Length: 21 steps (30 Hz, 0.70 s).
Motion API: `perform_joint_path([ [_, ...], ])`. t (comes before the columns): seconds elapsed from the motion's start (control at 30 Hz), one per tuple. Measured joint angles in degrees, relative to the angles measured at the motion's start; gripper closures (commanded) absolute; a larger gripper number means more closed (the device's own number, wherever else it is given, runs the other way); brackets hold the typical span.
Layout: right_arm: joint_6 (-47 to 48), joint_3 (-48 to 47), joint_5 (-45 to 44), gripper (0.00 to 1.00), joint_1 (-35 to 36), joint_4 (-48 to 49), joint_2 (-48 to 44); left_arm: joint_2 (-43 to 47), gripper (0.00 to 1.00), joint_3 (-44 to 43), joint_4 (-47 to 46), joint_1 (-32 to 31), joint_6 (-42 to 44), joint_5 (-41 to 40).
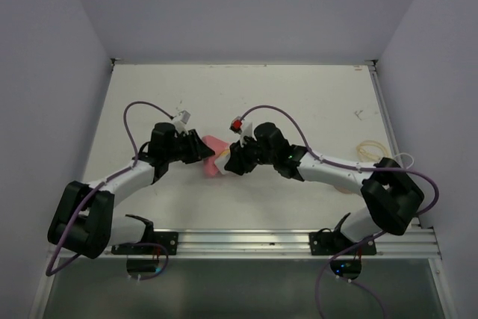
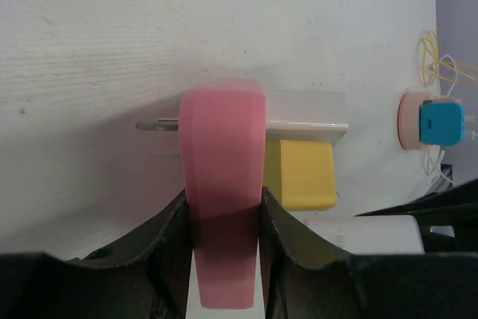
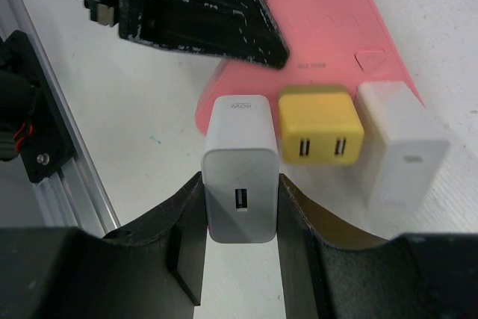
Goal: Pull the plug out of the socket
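The left claw [image 2: 222,214] clamps pink socket [image 2: 222,132] bearing three plugs [image 3: 321,128]; right claw [image 3: 240,192] pinches one white plug [image 3: 237,128].

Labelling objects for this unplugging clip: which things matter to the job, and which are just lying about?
In use: pink socket, white charger, left end effector, right end effector.
Idle: yellow plug, second white plug, blue plug, yellow cord.
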State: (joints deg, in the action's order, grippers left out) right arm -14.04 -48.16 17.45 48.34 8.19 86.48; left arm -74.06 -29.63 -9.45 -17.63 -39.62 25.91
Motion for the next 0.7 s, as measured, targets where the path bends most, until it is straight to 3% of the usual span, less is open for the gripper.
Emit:
perform_joint_path([
  [0.23, -1.4, -0.3, -0.5, 1.00, -0.9, -0.9, -5.9, 2.6, 1.00, 1.2, 0.9, 0.6, 4.2, -10.1],
  [0.5, -3.5, -0.5, -5.8, 1.00, -1.8, -5.0, -10.3, 3.1, 1.00, 1.8, 0.5, 0.6, 4.8, -12.6],
  [0.7, -9.1, 1.9, -8.5, 1.00, -12.1, -6.9, -15.4, 3.1, 1.00, 1.8, 1.0, 0.6, 5.8, -12.8],
])
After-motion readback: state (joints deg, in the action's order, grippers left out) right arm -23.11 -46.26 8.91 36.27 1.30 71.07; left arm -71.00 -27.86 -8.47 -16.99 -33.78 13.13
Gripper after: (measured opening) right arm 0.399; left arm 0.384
